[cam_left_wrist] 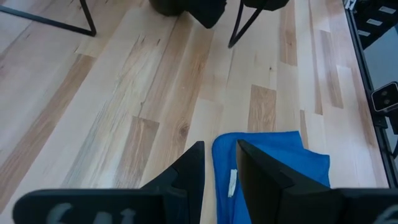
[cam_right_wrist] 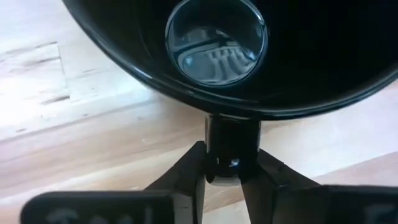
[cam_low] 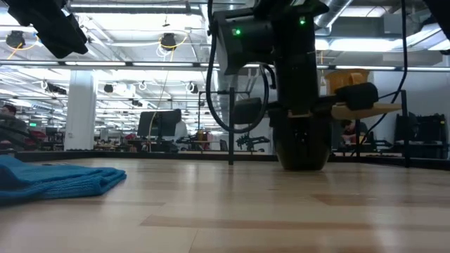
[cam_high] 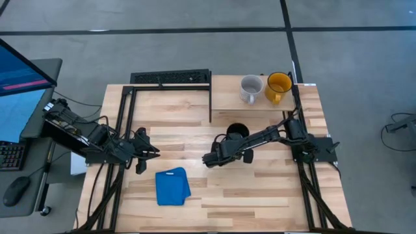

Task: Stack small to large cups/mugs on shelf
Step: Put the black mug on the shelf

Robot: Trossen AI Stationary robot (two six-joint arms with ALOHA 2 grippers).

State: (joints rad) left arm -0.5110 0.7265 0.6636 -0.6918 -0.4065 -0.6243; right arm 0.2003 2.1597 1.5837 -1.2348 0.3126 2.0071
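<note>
A black mug (cam_high: 238,130) stands upright on the wooden tabletop, just in front of the shelf (cam_high: 227,99); in the low view the black mug (cam_low: 302,144) rests on its base. My right gripper (cam_high: 229,139) is part open around its handle from above. On the shelf stand a pale grey-white mug (cam_high: 251,89) and a yellow mug (cam_high: 278,86), side by side. My left gripper (cam_high: 148,153) waits at the table's left, open and holding nothing, above the blue cloth (cam_high: 172,186). My right gripper has the black mug's handle (cam_right_wrist: 231,140) between its two part-open fingers (cam_right_wrist: 186,168), one on each side. The fingers come steeply from above, slanting toward the mug. The mug stands mouth up with its base on the table.
The blue folded cloth (cam_left_wrist: 273,155) lies near the table's front, left of centre. The shelf's black frame legs (cam_high: 210,107) stand just left of the black mug. A black keyboard-like bar (cam_high: 170,77) lies at the far edge. Bare wood lies between the two grippers.
</note>
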